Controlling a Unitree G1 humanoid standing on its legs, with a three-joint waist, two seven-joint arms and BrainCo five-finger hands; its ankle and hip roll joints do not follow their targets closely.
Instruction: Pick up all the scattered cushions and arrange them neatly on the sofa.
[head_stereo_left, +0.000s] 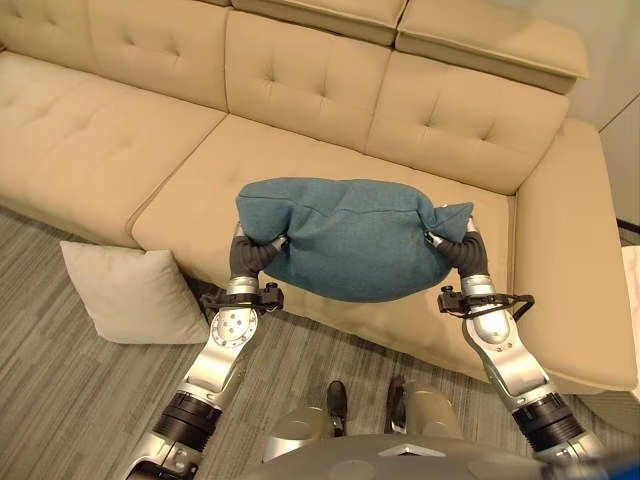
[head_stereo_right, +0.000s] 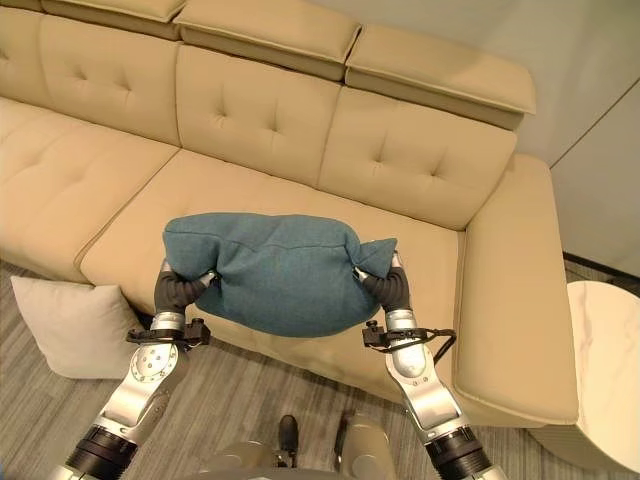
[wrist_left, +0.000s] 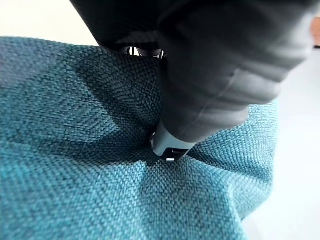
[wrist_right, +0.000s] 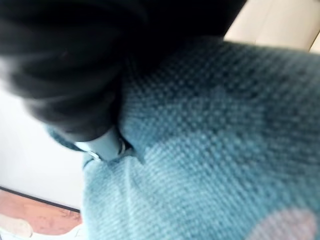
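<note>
A teal cushion (head_stereo_left: 350, 240) hangs between my two hands over the front of the beige sofa's (head_stereo_left: 220, 160) right-hand seat. My left hand (head_stereo_left: 250, 258) grips its left end, where the cloth bunches under the thumb (wrist_left: 170, 145). At the other end my right hand (head_stereo_left: 462, 250) pinches the fabric, and a corner of the cushion sticks up above it; the thumb (wrist_right: 102, 145) digs into the weave. A pale cream cushion (head_stereo_left: 135, 290) leans against the sofa's front on the floor, to the left of my left arm.
The sofa has tufted backs and a wide armrest (head_stereo_right: 510, 300) running toward me on the right. A round white side table (head_stereo_right: 600, 370) stands right of it. Grey striped carpet (head_stereo_left: 60, 400) covers the floor.
</note>
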